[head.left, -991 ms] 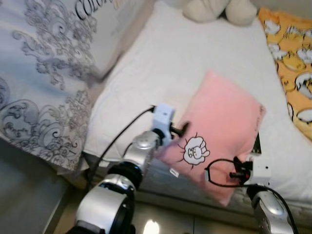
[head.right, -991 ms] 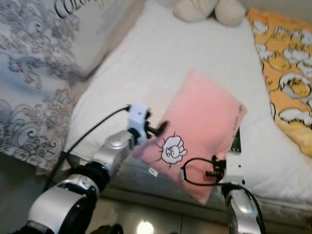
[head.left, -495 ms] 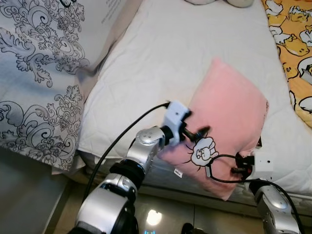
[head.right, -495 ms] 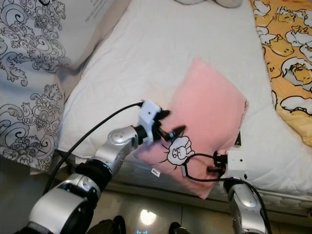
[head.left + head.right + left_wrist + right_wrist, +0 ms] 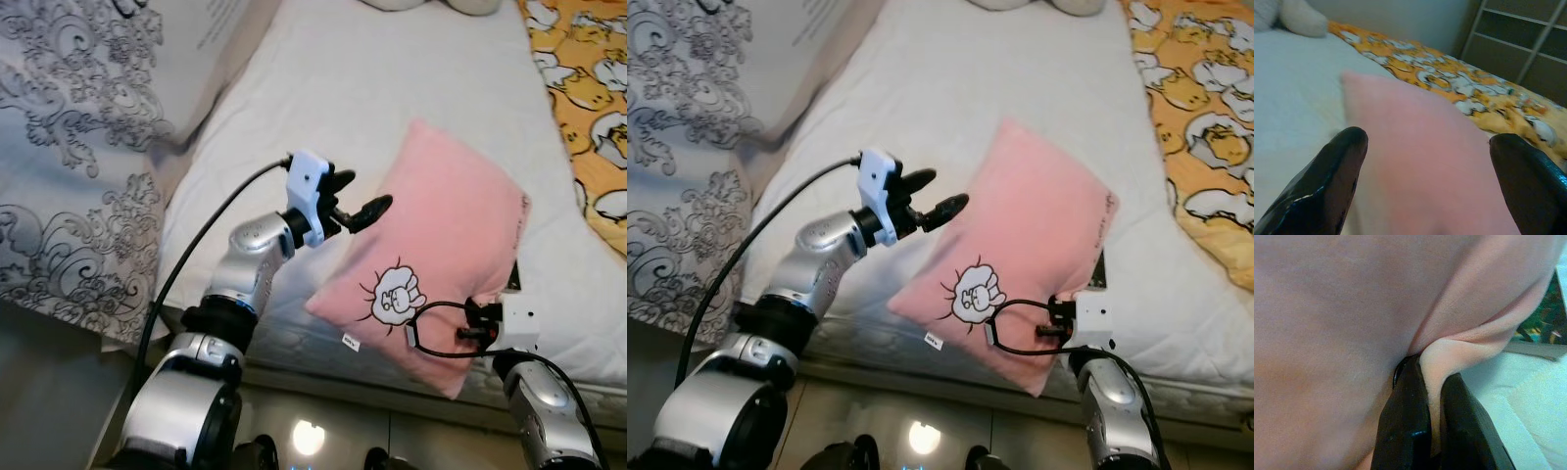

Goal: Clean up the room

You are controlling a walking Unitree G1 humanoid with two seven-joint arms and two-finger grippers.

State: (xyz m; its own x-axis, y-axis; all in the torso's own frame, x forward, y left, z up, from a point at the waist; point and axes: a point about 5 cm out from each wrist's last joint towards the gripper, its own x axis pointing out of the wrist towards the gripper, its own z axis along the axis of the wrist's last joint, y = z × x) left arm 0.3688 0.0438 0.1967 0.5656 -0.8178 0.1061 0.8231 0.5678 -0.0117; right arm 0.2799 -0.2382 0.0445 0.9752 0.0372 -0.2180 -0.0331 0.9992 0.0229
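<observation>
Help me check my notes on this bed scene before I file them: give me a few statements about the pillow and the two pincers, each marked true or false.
1. The right pincer is shut on a fold of the pink pillow. True.
2. The left pincer is clamped on the pillow too. False: its fingers are spread open, raised beside the pillow's left edge.
3. The pillow bears a small cartoon drawing near its lower corner. True.
4. The pillow lies on the orange patterned blanket. False: it lies on the white sheet, with the blanket off to the robot's right.
5. A grey patterned duvet is heaped to the robot's left. True.
</observation>
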